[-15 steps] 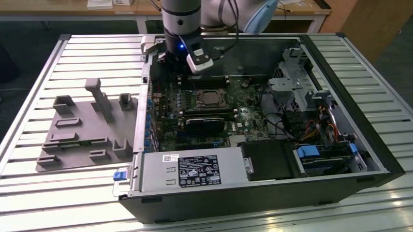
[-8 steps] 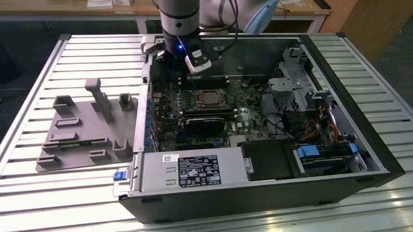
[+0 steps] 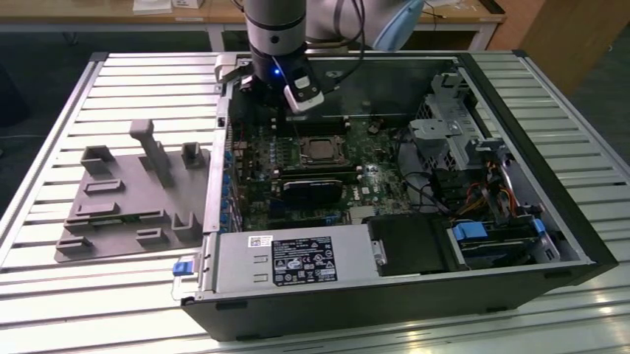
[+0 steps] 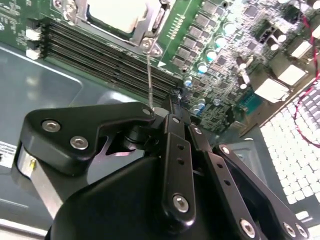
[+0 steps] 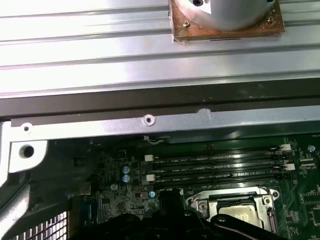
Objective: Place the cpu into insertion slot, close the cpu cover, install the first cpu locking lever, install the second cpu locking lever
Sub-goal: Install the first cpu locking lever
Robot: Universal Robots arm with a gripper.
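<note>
One cpu (image 3: pixel 317 150) in the insertion slot (image 3: pixel 298 157) inside the open case (image 3: pixel 557 199), end effector (image 4: pixel 166 112) narrow at a lever (image 4: pixel 149 75).

Exterior view: bright, even overhead light is falling on the slatted table (image 3: pixel 59 295). Glare streaks are showing on the slats beside the computer case (image 3: pixel 394 310), and the case interior is sitting in moderate shade. A blue indicator light (image 3: pixel 279 72) is glowing on the arm above the case.

Second wrist view: inside the case the cpu (image 4: pixel 117 12) is washing out to near white. The gripper (image 4: pixel 167 117) is rendering as a soft black mass near the lens.

First wrist view: slats beyond the case wall are overexposing, and the circuit board (image 5: pixel 300 200) inside the case is reading dim
</note>
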